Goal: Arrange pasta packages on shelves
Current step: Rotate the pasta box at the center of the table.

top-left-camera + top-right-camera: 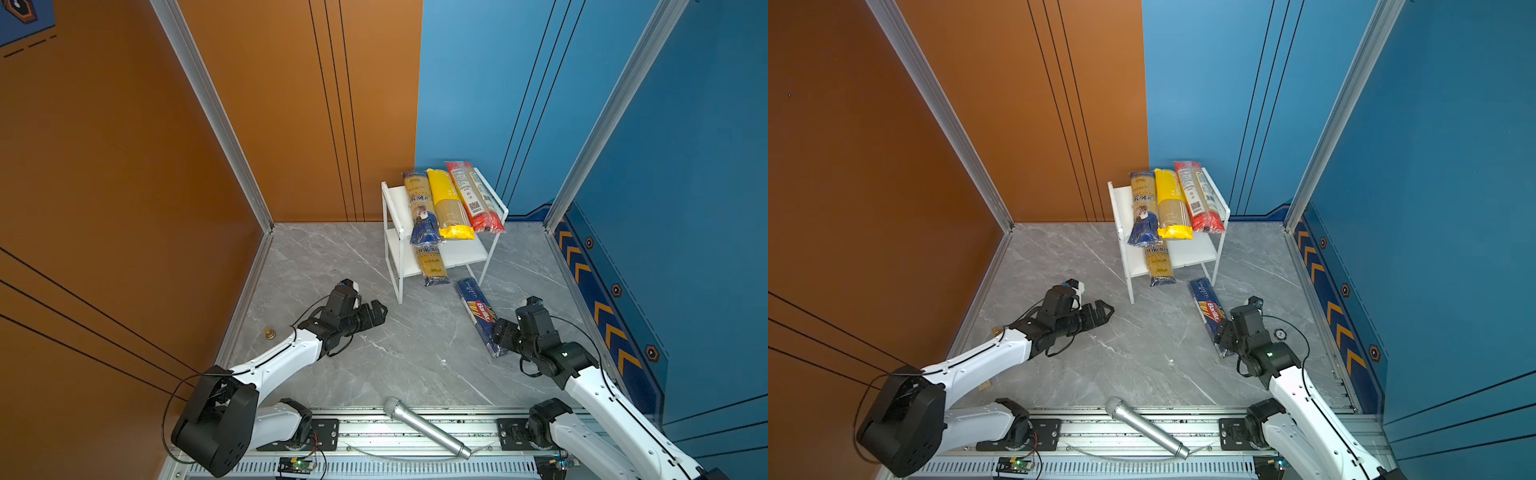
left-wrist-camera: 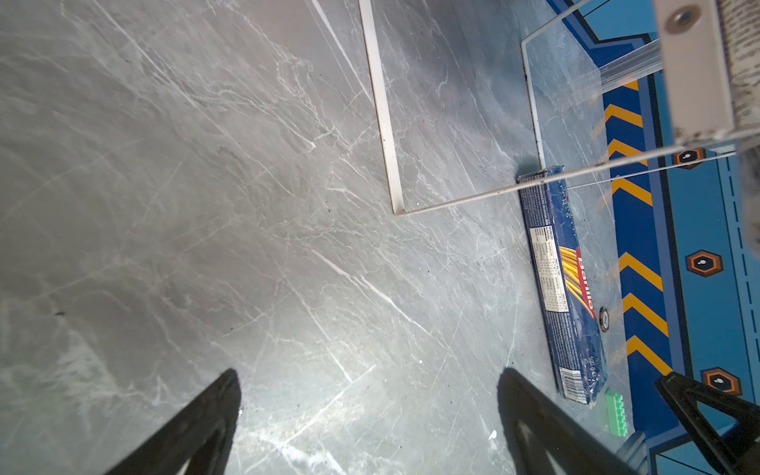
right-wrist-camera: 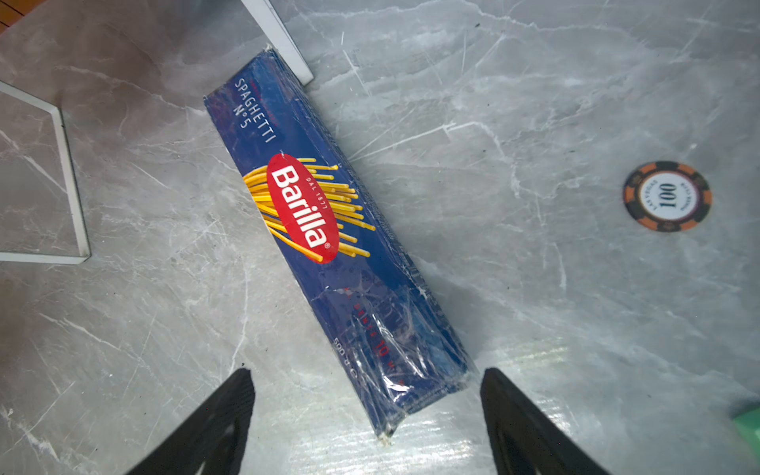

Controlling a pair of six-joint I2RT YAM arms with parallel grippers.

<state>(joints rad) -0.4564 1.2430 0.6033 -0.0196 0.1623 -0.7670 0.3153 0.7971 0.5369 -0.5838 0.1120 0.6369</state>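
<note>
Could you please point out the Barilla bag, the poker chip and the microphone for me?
Barilla bag [image 3: 302, 207]: right wrist view, on its red oval logo.
Poker chip [image 3: 667, 196]: right wrist view, on its white centre.
Microphone [image 1: 432, 432]: in a top view, on the middle of its silver handle.

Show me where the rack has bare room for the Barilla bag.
Lower shelf: bare board between its ankara bag and the right-hand posts. Top shelf: crowded, three bags side by side, only a bare strip left of them.
</note>
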